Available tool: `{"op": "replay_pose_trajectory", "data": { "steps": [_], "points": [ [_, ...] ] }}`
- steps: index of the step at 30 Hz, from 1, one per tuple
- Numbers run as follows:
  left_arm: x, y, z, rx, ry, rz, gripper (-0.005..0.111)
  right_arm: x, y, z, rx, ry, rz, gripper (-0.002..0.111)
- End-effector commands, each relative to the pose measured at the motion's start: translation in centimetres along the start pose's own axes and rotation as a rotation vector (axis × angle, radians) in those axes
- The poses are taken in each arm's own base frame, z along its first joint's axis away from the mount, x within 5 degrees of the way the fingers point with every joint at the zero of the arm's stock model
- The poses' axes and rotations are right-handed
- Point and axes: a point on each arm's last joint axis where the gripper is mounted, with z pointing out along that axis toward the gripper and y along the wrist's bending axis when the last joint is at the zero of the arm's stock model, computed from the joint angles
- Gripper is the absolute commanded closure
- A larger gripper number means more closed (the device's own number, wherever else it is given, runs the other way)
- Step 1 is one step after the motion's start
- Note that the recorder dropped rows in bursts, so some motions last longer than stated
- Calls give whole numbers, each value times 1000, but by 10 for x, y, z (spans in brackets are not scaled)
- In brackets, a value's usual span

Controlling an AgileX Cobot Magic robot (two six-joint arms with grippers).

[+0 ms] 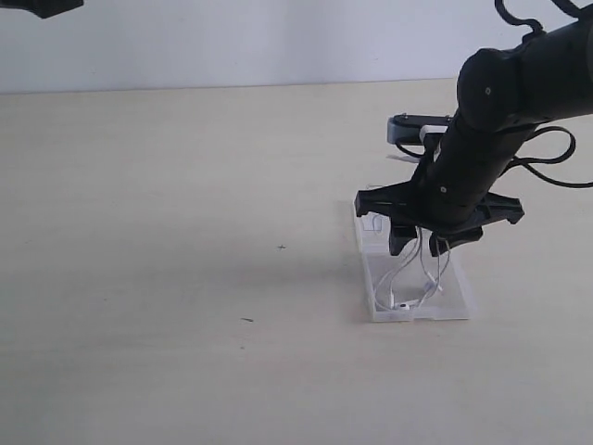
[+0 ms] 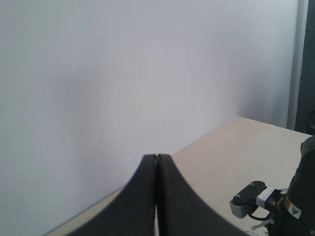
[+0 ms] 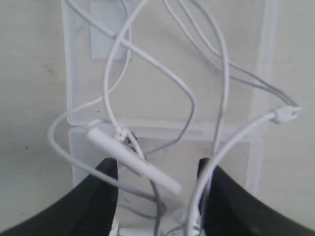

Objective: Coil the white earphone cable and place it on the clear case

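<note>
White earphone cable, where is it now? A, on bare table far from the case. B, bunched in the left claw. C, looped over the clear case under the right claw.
C: the white earphone cable loops across the clear case, just below the open right claw.

Earphone cable [image 3: 134, 160]: plain white. Case [image 1: 454, 304]: transparent; white sticker [image 3: 103, 37] upper left. Table [image 1: 185, 232]: beige, few dark specks. Wall [image 1: 232, 42]: off-white. Right gripper [image 3: 157, 168], left gripper [image 2: 156, 167]: black.
</note>
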Motion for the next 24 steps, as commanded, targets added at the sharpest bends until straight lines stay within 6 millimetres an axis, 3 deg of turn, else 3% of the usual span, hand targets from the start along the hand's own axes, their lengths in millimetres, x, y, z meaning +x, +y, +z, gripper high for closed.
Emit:
{"op": "replay_pose_trajectory", "data": {
  "steps": [1,10,14,24],
  "points": [
    [-1,1,-2,-11,0,-8,107,-2,0,-16,-10,-47,-13,59],
    [-1,1,-2,-11,0,-8,107,6,-4,-20,34,42,-23,59],
    [-1,1,-2,-11,0,-8,107,3,-5,-31,95,101,-56,59],
    [-1,1,-2,-11,0,-8,107,0,3,-36,27,113,-9,59]
  ]
}}
